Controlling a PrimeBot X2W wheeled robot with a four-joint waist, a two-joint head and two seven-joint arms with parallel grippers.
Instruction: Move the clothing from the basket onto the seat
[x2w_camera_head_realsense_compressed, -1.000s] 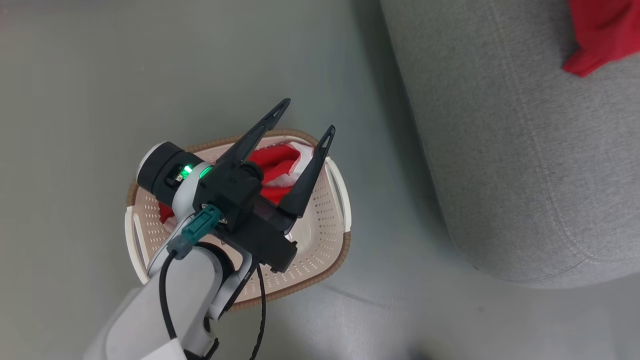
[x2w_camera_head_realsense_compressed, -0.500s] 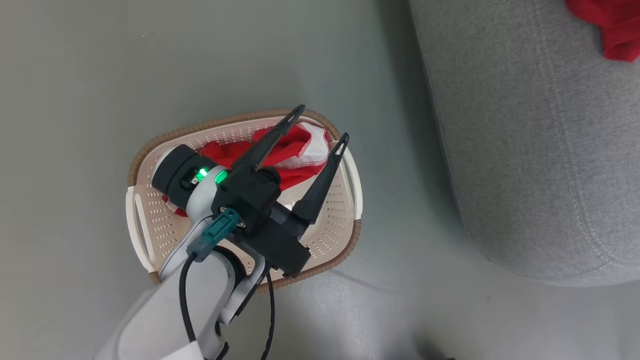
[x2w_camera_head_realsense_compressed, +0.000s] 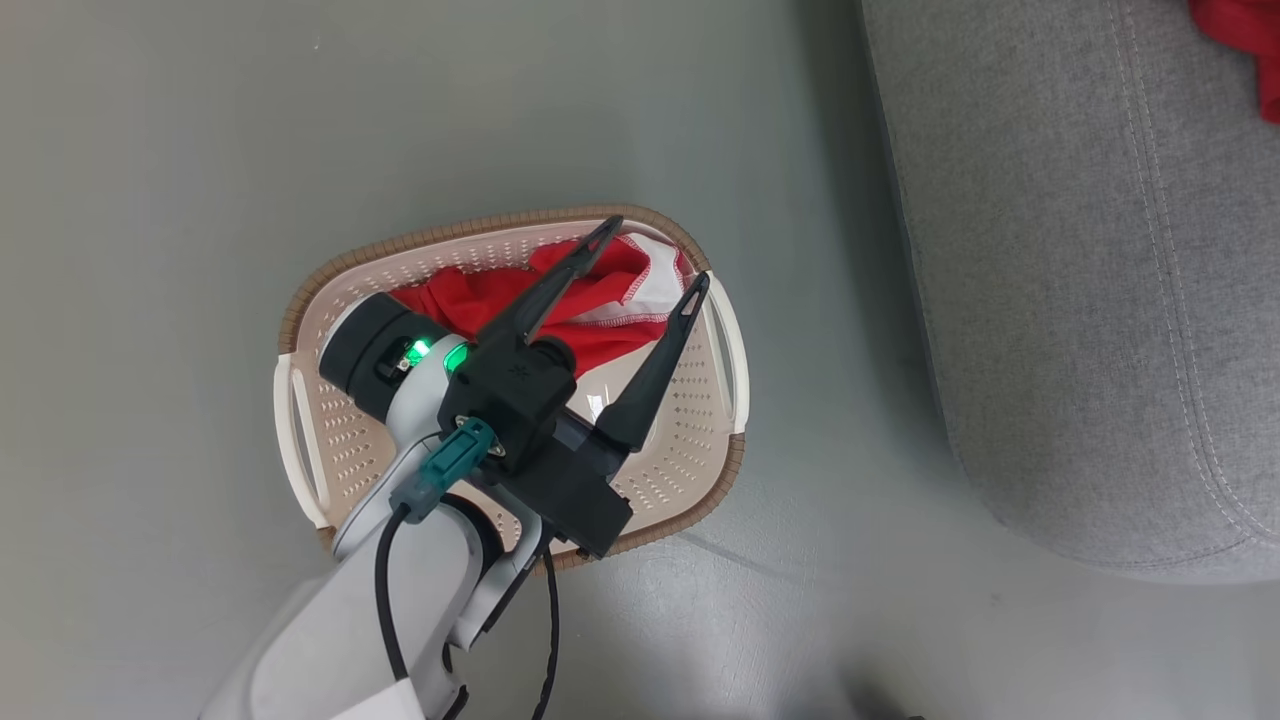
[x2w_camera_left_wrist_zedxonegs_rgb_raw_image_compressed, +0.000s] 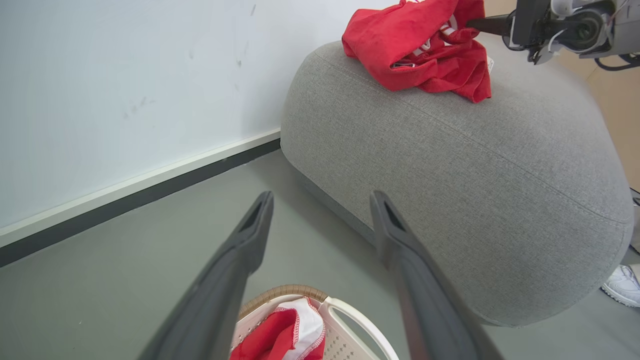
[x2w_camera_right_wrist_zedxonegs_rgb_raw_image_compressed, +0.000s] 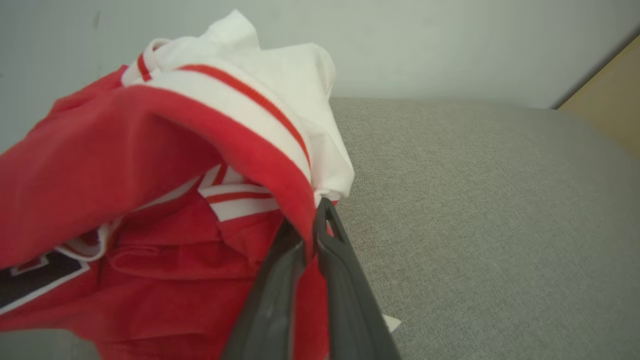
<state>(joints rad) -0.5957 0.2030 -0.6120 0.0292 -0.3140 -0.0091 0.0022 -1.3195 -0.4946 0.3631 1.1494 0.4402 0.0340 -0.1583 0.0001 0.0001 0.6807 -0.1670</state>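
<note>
Cam panned, R jaws pinch clothing (x2w_camera_right_wrist_zedxonegs_rgb_raw_image_compressed: 150, 165)

One basket (x2w_camera_head_realsense_compressed: 685, 450), one grey seat (x2w_camera_head_realsense_compressed: 1080, 300), two red garments, basket garment (x2w_camera_head_realsense_compressed: 600, 300) and seat garment (x2w_camera_left_wrist_zedxonegs_rgb_raw_image_compressed: 425, 50), two grippers, left gripper (x2w_camera_head_realsense_compressed: 657, 251) and right gripper (x2w_camera_right_wrist_zedxonegs_rgb_raw_image_compressed: 311, 220), one white shoe (x2w_camera_left_wrist_zedxonegs_rgb_raw_image_compressed: 622, 292).

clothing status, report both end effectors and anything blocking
Left end effector open, above basket. Right end effector shut on clothing on seat. One garment in basket. No obstruction seen.
</note>
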